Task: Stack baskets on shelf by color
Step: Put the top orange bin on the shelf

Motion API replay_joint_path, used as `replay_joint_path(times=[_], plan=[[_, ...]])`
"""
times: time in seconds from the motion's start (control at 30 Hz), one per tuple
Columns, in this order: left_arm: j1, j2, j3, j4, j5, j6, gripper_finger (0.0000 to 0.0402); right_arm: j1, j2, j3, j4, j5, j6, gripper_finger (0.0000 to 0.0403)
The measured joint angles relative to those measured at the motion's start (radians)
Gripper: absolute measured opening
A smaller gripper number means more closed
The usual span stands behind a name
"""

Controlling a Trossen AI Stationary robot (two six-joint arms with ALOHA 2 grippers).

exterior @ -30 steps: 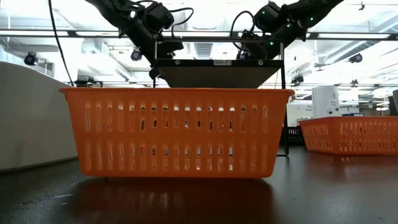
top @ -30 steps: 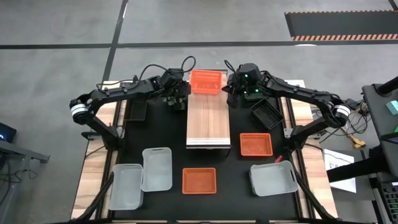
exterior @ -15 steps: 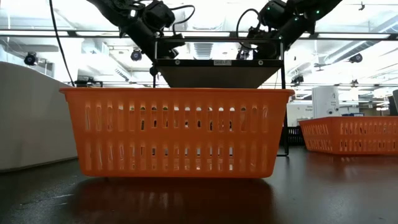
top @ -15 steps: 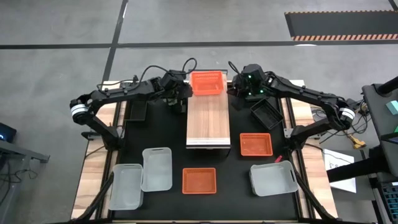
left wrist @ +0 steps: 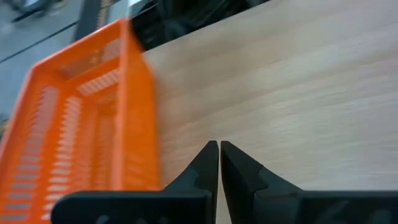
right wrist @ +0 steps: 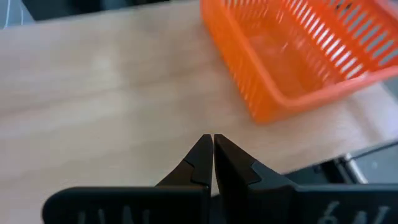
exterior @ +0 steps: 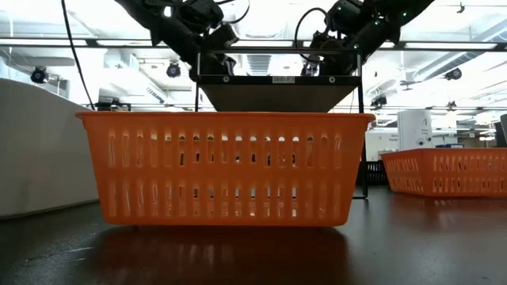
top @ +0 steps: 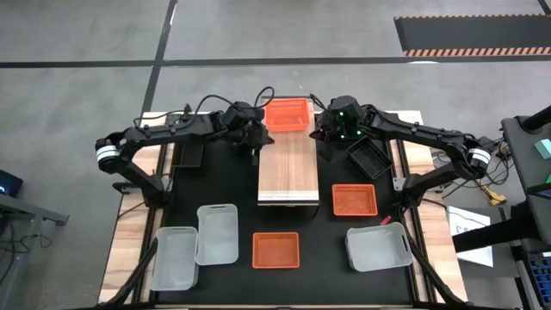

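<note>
Both grippers (left wrist: 219, 149) (right wrist: 212, 144) have shifted beside the orange basket (top: 287, 114).

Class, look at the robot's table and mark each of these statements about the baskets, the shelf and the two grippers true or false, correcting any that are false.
1. An orange basket sits at the far end of the shelf. True.
2. The left gripper is clamped on that basket. False: its fingers are shut on nothing, over the bare shelf top.
3. The right gripper is shut and empty. True.
4. Three white baskets lie on the table. True.
5. A black basket is stacked on the shelf. False: it lies on the table beside the shelf.
</note>
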Motion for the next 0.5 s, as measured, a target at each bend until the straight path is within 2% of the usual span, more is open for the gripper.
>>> replay_joint_path(times=[0.23,0.5], plan=[[0.002,0.024,0.000,0.067,-0.188,0.001,0.0002,0.000,0.001,-0.001,0.104,0.008,-0.009,0.0009],[0.004,0.025,0.000,0.065,-0.195,0.001,0.0002,-0.001,0.001,-0.008,0.122,0.009,-0.011,0.0009]])
